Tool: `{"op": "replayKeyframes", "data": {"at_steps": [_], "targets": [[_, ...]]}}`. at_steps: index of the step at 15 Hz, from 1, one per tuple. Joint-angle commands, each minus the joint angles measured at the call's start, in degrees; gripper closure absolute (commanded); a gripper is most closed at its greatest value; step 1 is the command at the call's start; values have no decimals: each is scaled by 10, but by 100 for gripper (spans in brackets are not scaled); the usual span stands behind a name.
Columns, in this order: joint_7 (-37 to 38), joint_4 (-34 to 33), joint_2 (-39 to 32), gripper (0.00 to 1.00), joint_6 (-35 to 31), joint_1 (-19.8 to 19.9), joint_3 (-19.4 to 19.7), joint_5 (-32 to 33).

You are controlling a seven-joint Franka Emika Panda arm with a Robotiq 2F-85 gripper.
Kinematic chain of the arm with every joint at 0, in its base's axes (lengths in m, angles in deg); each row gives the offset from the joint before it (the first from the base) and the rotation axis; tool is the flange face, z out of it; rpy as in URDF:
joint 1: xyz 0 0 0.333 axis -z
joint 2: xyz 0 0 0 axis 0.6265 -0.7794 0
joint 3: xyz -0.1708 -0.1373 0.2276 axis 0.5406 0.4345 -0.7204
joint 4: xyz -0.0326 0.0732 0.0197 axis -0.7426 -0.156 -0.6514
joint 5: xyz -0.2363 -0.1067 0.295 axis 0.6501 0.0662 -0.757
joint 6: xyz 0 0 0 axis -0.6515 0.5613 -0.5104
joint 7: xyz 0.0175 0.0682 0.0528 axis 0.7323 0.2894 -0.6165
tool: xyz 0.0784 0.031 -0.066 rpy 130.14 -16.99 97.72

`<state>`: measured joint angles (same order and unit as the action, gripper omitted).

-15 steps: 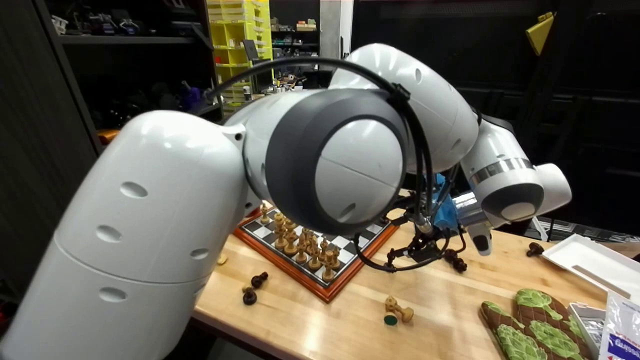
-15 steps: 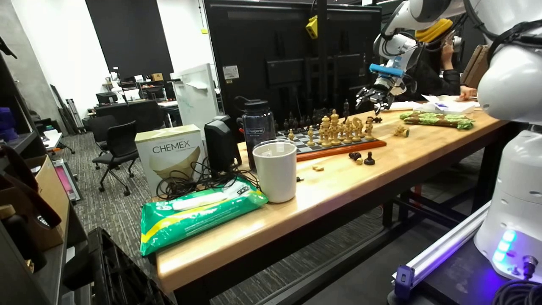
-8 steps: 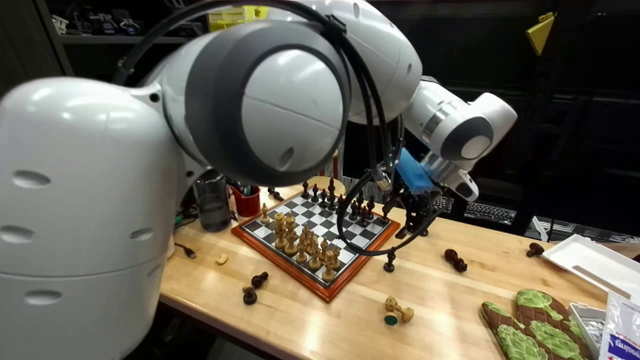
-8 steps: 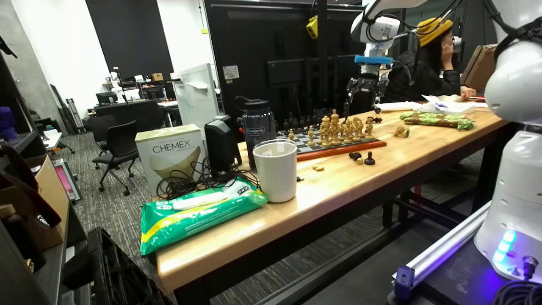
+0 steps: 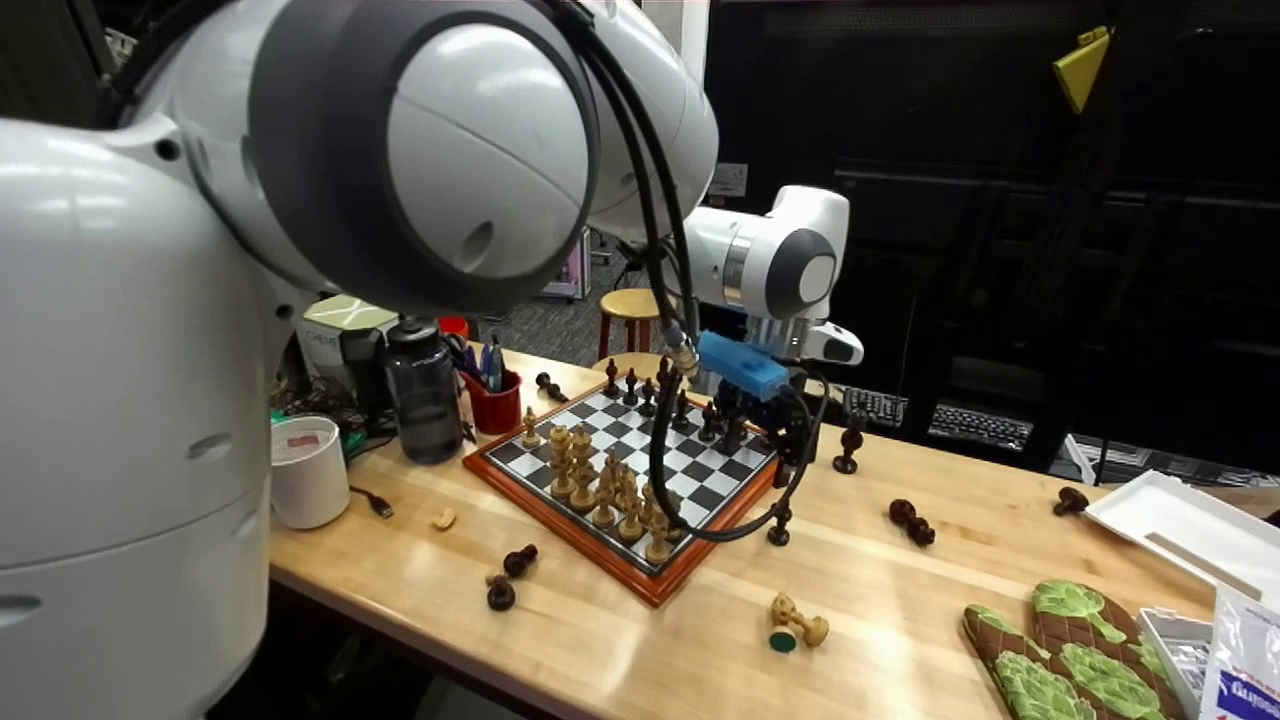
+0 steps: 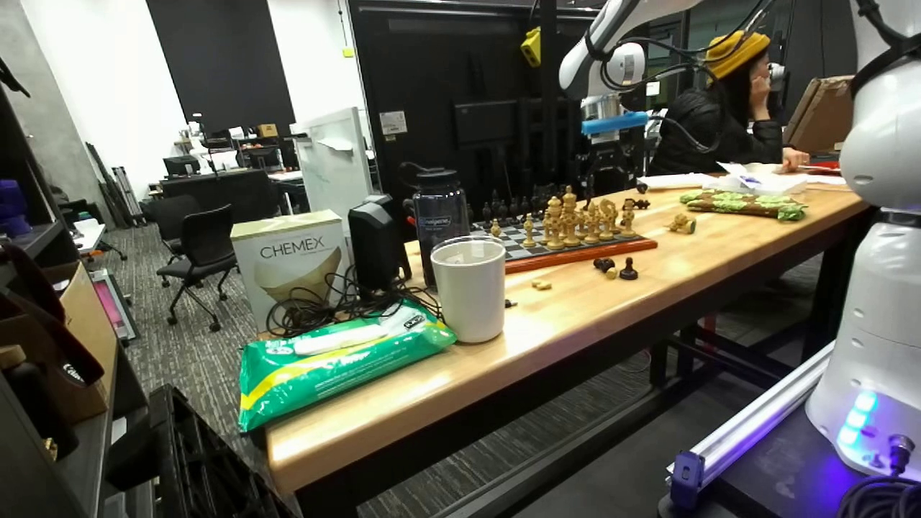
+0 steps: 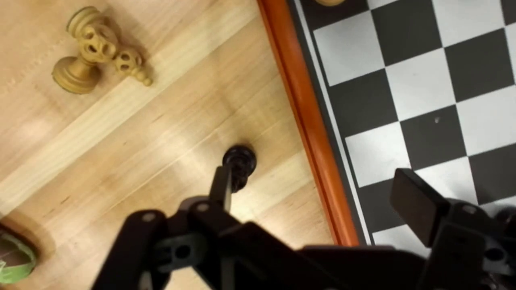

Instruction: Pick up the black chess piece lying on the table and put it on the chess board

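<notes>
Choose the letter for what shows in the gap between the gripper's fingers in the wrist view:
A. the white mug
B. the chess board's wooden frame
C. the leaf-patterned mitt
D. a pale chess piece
B: the gripper is open, and between its spread fingers the wooden frame of the chess board shows, with table along its outer side.

In an exterior view, black chairs (image 6: 206, 236) are standing on grey carpet (image 6: 194, 357); white walls (image 6: 101, 65) are flanking a dark panel (image 6: 219, 61).
</notes>
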<state>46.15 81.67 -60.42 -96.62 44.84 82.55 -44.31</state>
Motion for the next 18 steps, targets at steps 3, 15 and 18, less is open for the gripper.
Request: {"op": "replayKeyframes", "data": {"at_steps": [3,15,18], "targets": [[-23,126,88,0,-109,-18,-14,150],[-89,178,124,0,-235,3,-22,194],[-113,170,124,0,-215,5,-23,175]]}}
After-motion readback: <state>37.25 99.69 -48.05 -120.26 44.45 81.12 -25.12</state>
